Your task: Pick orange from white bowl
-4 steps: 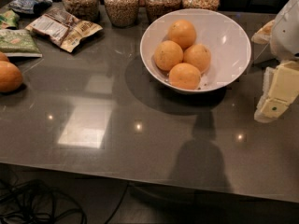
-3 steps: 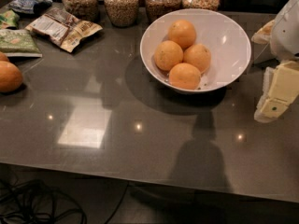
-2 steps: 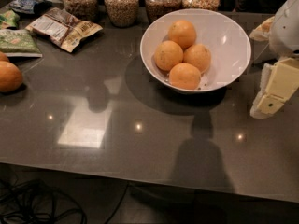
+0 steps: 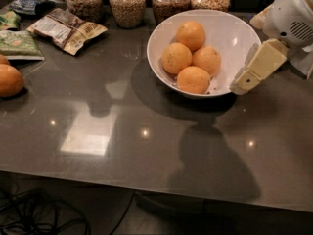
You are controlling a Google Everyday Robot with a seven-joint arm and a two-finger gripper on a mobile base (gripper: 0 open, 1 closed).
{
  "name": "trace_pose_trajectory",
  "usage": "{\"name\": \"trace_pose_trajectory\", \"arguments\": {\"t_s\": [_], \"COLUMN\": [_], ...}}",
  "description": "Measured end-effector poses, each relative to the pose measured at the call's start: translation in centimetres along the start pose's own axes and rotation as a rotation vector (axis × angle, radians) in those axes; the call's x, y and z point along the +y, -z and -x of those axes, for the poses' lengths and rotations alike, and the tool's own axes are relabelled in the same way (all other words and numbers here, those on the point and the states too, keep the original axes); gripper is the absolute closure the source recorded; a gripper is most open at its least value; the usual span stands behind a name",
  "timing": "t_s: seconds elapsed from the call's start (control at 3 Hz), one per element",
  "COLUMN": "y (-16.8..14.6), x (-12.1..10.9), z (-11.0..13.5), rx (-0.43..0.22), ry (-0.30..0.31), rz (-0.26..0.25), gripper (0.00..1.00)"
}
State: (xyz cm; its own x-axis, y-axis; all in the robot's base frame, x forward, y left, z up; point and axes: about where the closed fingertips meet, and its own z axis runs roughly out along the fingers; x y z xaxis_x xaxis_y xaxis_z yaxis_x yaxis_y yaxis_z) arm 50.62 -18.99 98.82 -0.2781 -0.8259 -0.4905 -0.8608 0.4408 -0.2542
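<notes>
The white bowl [image 4: 234, 38] stands at the back middle of the dark table and holds several oranges. One orange [image 4: 194, 80] lies at the bowl's front, two [image 4: 176, 58] [image 4: 207, 60] in the middle, one [image 4: 190, 35] at the back. My gripper [image 4: 243, 86] comes in from the right on a white arm. Its cream finger [image 4: 258, 65] hangs over the bowl's right rim, above and to the right of the front orange. It holds nothing that I can see.
Several glass jars of grain [image 4: 127, 4] line the back edge behind the bowl. Snack packets [image 4: 66, 29] lie at the back left. Another orange [image 4: 9, 80] sits at the table's left edge. Cables [image 4: 44, 219] lie on the floor in front.
The gripper has moved left from beside the bowl to over its right rim. The oranges and the bowl have not moved.
</notes>
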Motion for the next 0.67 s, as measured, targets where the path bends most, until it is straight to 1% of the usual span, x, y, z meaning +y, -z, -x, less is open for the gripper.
{"name": "trace_pose_trajectory", "arguments": {"t_s": [0.33,0.67], "y": [-1.94,-1.94], "x": [-3.04,-3.04], "z": [2.27,2.27], "rx": [-0.083,-0.084], "ry": [-0.172,-0.172], "rz": [-0.017,-0.018], "gripper": [0.00,0.00]}}
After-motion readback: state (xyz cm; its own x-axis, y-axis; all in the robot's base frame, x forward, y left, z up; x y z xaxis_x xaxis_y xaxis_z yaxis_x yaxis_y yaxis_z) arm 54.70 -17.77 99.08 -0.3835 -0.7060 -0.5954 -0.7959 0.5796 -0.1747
